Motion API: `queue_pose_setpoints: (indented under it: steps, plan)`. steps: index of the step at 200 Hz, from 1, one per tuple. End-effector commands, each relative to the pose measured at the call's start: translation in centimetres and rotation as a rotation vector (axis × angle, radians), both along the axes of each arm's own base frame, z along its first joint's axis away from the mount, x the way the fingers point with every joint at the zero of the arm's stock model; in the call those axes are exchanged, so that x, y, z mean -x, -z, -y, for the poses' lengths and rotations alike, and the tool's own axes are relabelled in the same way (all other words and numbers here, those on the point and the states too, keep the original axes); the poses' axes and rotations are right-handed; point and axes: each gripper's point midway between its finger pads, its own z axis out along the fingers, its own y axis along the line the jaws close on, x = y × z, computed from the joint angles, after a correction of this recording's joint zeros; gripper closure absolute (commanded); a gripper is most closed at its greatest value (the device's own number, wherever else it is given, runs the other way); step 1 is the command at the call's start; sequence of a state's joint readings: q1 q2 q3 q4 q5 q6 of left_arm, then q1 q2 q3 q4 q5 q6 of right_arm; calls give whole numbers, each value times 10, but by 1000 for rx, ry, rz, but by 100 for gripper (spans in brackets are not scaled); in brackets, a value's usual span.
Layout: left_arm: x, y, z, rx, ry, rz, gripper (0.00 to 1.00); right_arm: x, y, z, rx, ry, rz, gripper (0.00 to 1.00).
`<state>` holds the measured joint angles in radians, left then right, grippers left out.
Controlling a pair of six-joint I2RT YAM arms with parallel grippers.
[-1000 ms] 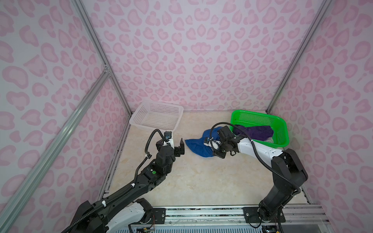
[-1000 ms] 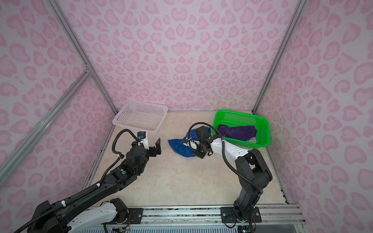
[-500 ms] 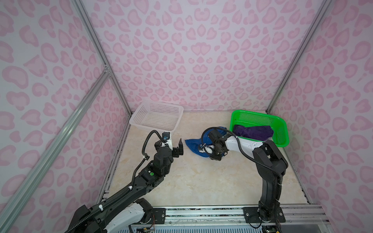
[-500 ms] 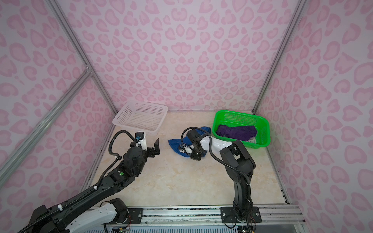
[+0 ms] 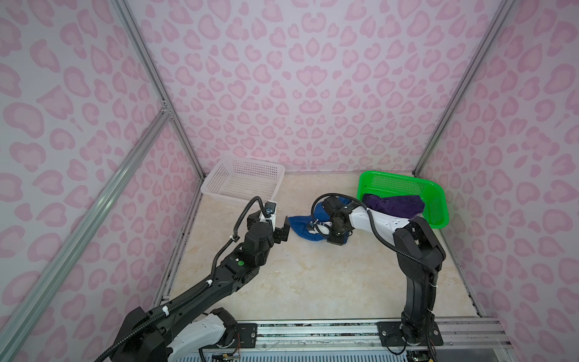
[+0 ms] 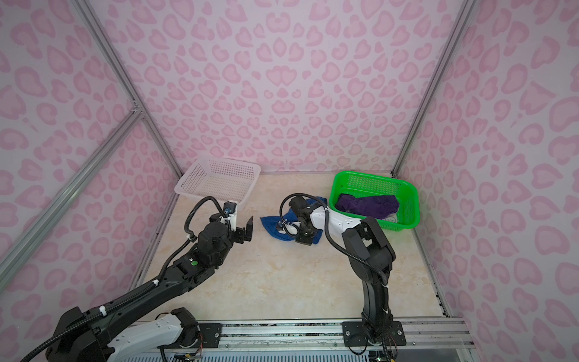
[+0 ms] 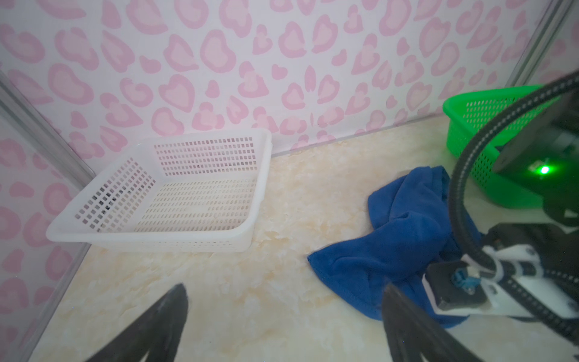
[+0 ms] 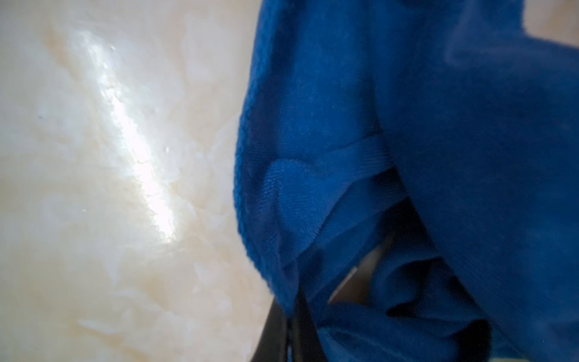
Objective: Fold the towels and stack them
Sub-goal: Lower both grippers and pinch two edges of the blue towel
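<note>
Left of centre in a top view, left gripper hovers above table, jaws wide, holding nothing. Beyond it, at centre, right gripper points down, jaws closed on a fold of crumpled blue towel, which lies on the table. Farther right, purple towel lies in green basket. White basket sits far left, against the wall.

Two towels show, blue towel, purple towel; two baskets, white basket, green basket.
</note>
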<state>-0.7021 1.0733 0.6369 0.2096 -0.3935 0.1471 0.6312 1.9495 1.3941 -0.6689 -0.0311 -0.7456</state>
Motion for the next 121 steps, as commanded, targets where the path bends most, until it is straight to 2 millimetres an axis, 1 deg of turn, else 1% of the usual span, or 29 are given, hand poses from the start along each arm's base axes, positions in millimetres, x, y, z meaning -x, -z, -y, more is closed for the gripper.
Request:
queue_pose_setpoints:
  steps: [1,7,21,38,62,78,81,93,97,109,121]
  plan:
    - [-1,0,23,-235,185,70,2,3,-5,13,26,11,-16,100]
    - [-2,2,27,-289,225,71,2,1,-6,16,31,18,-8,100]
    - [-2,14,36,-431,322,36,2,-2,-8,25,43,44,13,100]
    - [-6,29,40,-561,391,-11,3,-4,-6,38,57,80,30,100]
    - [-18,34,44,-601,458,-21,1,-4,-3,52,59,119,38,100]
    - [-22,40,53,-612,527,-24,1,-4,-1,58,55,134,42,100]
    - [-21,48,53,-629,542,-52,1,-4,-1,59,55,137,44,100]
    - [-24,62,56,-675,575,-93,0,-5,0,64,52,151,45,100]
    - [-25,70,56,-702,588,-118,1,-6,0,66,51,160,48,100]
    - [-33,84,57,-749,594,-157,1,-9,0,71,46,187,51,100]
    - [-36,95,64,-748,627,-175,2,-12,-2,74,35,207,54,100]
